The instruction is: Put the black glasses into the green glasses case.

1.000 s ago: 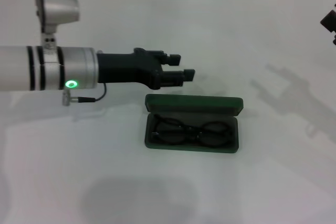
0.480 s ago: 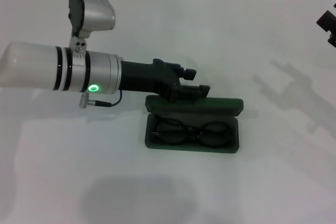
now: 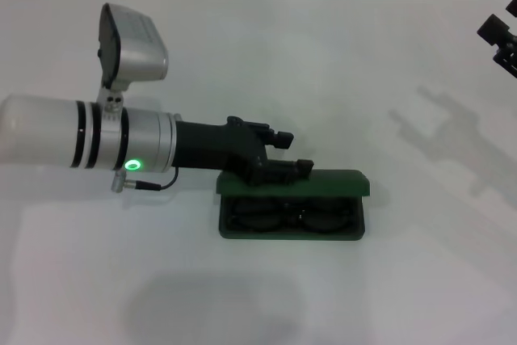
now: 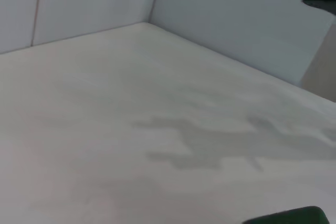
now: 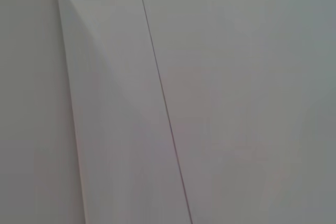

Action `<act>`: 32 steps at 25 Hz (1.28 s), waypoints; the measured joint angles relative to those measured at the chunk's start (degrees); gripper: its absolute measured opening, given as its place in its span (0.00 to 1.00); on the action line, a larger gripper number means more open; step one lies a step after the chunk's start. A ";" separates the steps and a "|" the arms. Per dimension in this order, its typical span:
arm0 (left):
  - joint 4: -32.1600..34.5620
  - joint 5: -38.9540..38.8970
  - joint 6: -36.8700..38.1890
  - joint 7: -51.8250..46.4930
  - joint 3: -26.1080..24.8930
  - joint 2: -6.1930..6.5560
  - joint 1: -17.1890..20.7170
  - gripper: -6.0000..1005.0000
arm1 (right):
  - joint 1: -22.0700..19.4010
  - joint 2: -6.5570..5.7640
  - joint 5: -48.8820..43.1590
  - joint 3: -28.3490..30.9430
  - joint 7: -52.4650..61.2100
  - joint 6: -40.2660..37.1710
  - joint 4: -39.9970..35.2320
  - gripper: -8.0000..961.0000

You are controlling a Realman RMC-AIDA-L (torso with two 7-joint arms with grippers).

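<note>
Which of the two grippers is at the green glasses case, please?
The left gripper: it rests against the lid of the green glasses case, while the right gripper hangs far off at the table's right edge.

Black glasses [image 3: 291, 217] in green glasses case [image 3: 291, 228], mid-table [image 3: 323, 70] | left gripper [image 3: 287, 155] on lid's left end | right gripper [image 3: 501, 38] at right edge

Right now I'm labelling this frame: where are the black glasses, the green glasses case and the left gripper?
black glasses [image 3: 323, 217]: head view, right lens.
green glasses case [image 3: 335, 184]: head view, half-lowered lid.
left gripper [image 3: 297, 166]: head view, fingertips at the lid's back edge.
</note>
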 joint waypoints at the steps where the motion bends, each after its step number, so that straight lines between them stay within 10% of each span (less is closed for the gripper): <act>1: -0.04 0.00 0.01 0.78 0.01 -0.05 0.32 0.62 | 0.09 0.02 -0.03 -0.03 0.00 0.14 0.02 0.70; 14: -1.79 -6.79 2.35 12.51 0.91 -0.27 3.06 0.62 | 0.22 0.11 -2.20 -0.05 -0.16 1.62 -0.54 0.70; 24: 3.29 -14.23 31.52 23.75 0.60 2.25 9.36 0.62 | 4.63 -0.87 -28.26 -0.17 6.01 -9.07 -7.41 0.70; 32: 4.15 -15.94 35.15 24.50 0.26 3.10 12.92 0.64 | 5.62 0.16 -33.13 -0.23 4.88 -11.21 -8.16 0.70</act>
